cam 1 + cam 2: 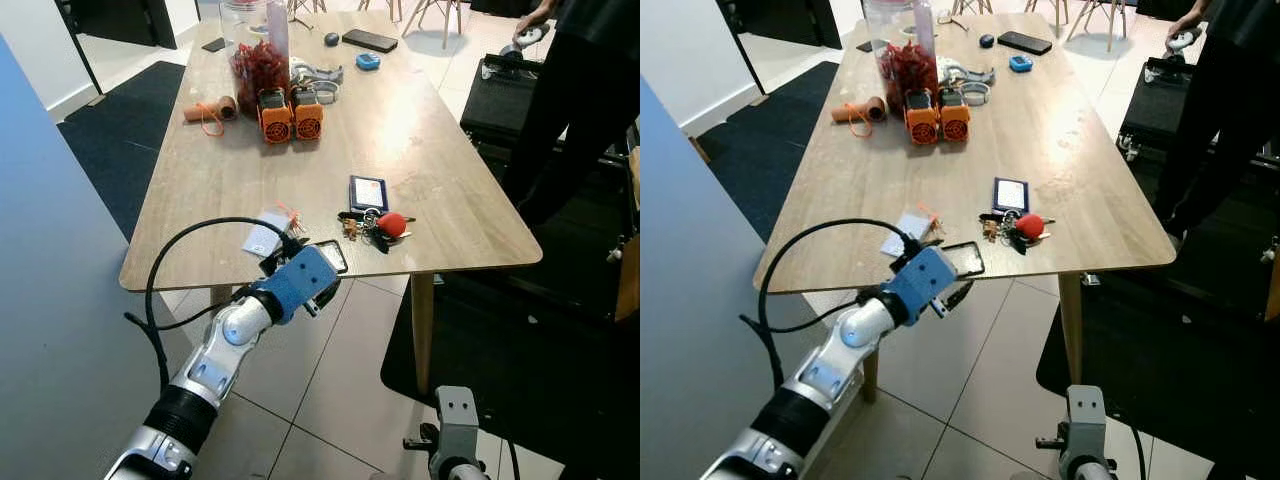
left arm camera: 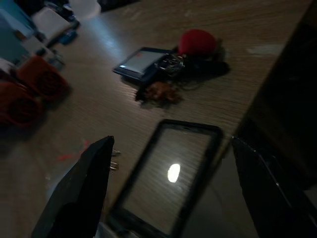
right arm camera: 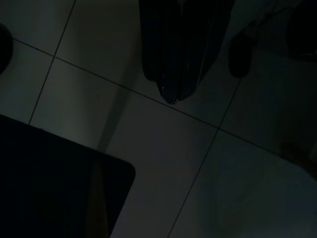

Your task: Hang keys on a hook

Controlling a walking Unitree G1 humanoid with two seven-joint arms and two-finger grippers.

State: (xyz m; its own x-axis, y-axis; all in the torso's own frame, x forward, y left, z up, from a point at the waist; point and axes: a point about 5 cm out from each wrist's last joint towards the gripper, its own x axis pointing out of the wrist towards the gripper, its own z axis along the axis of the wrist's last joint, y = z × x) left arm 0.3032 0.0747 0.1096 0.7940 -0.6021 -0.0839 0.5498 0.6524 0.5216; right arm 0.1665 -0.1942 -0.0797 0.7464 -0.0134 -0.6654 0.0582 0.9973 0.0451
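The keys [image 1: 379, 228], a bunch with a round red fob [image 2: 198, 41], lie near the front right of the wooden table [image 1: 420, 130]. Beside them is a small blue card holder [image 1: 368, 192]. My left gripper [image 1: 315, 266] is at the table's front edge, left of the keys and short of them. It is open, its two black fingers [image 2: 86, 188] spread wide on either side of a flat black-framed phone [image 2: 173, 173]. Nothing is held. My right arm [image 1: 455, 440] hangs idle low over the tiled floor, and the right gripper [image 3: 173, 54] has its fingers pressed together.
Two orange boxes [image 1: 290, 115], a jar of red bits [image 1: 258, 60], a phone [image 1: 368, 40] and white cards [image 1: 262, 238] share the table. A person in black [image 1: 580, 90] stands at the far right by a black case [image 1: 500, 100]. A grey wall [image 1: 50, 300] is close on my left.
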